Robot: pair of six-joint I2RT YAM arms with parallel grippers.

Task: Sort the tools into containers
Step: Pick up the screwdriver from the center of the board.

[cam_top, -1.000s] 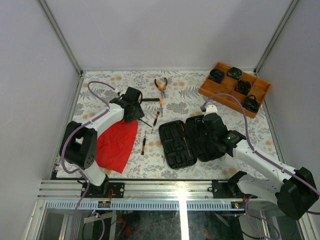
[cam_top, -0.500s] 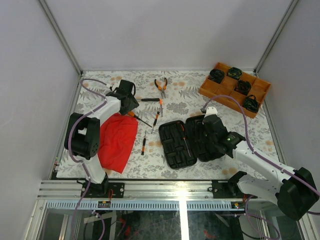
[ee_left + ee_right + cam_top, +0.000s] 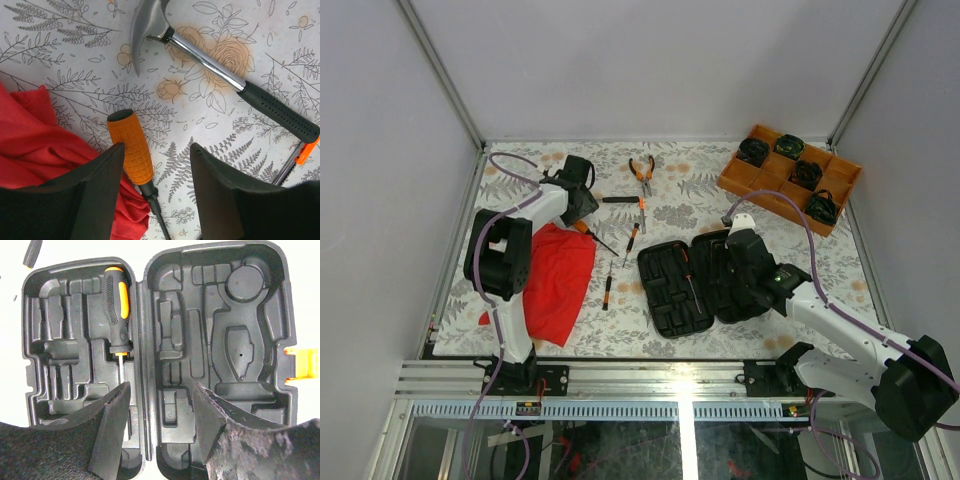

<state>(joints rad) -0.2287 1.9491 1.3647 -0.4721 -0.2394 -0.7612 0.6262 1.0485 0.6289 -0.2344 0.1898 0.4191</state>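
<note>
**Left and right wrist views, with overhead view.** My left claw (image 3: 157,165) hangs open near the far-left corner of the counter (image 3: 240,135), gripping nothing. 1 orange-handled screwdriver (image 3: 131,147) lies below the gap, close to the left finger rather than centred. Its shaft runs toward me along the edge of the red cloth (image 3: 35,145). The hammer (image 3: 210,65) lies just beyond it, toward the far edge and apart from it.

My right claw (image 3: 160,395) is also open and empty. It hovers over the tool case (image 3: 215,315), which lies open near the near edge, right of centre, with 1 screwdriver (image 3: 116,300) already seated in its left half. The pliers (image 3: 641,168) lie beyond the hammer, and 3 smaller screwdrivers (image 3: 607,290) lie loose between the hammer and the case.

The step in hand appears to be picking up the orange handle. To do it well, I would shift the left claw sideways until the handle sits midway between the fingers. I would then descend squarely across its ribbed middle and close clear of the cloth, so that no fabric is pinched in.
</note>
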